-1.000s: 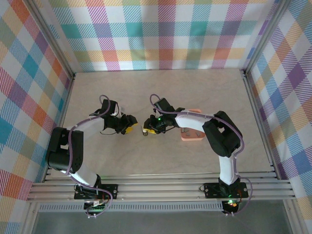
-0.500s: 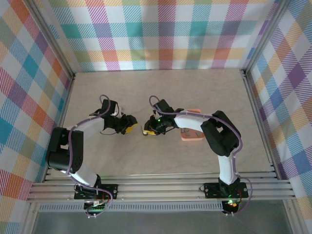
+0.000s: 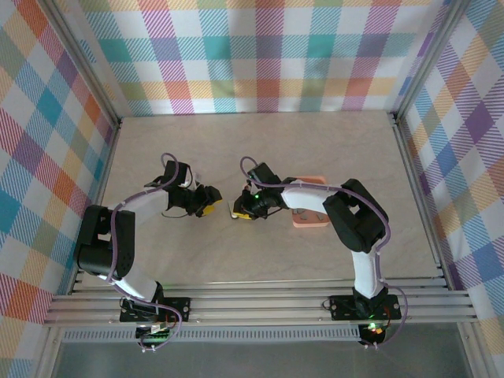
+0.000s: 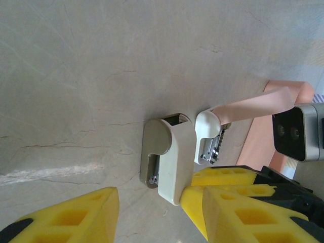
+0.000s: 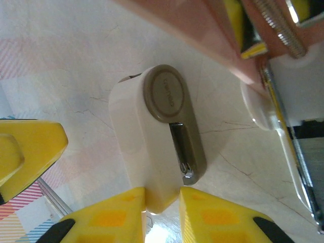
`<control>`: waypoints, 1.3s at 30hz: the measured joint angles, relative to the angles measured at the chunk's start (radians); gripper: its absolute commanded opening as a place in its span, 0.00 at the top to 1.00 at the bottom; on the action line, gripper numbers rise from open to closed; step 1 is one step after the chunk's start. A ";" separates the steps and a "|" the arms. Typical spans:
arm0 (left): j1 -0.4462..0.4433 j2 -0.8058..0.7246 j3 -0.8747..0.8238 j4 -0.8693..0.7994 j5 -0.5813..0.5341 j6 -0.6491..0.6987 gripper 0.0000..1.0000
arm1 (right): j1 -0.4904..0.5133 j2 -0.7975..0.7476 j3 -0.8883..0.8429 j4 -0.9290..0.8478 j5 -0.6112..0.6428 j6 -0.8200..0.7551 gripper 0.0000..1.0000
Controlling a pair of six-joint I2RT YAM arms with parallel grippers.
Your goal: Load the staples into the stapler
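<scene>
Right hand (image 5: 162, 205) clamping stapler (image 5: 152, 136) edge, tabletop (image 5: 61, 66) around

- A pale, marble-patterned table (image 3: 260, 150) stretches between checked walls (image 3: 268, 55), its surface crossed by fine grey veins.
- A small stapler (image 3: 233, 210) sits on the table near its middle, slightly toward the near edge. In the left wrist view its white-and-taupe body (image 4: 172, 157) stands on the tabletop, with the metal part showing at one side.
- A peach tray (image 3: 315, 221) lies flat on the table to the right of the stapler, close by.
</scene>
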 measured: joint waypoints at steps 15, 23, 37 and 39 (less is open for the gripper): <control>0.000 -0.001 0.037 -0.040 -0.001 0.025 0.47 | 0.005 -0.030 -0.004 -0.020 0.040 -0.049 0.66; 0.000 -0.011 0.089 -0.065 -0.005 0.053 0.46 | 0.005 -0.112 -0.004 -0.034 0.073 -0.067 0.66; -0.013 0.047 0.243 -0.101 -0.005 0.099 0.46 | -0.001 -0.213 -0.110 -0.026 0.130 -0.072 0.65; -0.021 0.077 0.272 -0.101 -0.004 0.104 0.46 | -0.009 -0.227 -0.146 -0.010 0.135 -0.062 0.65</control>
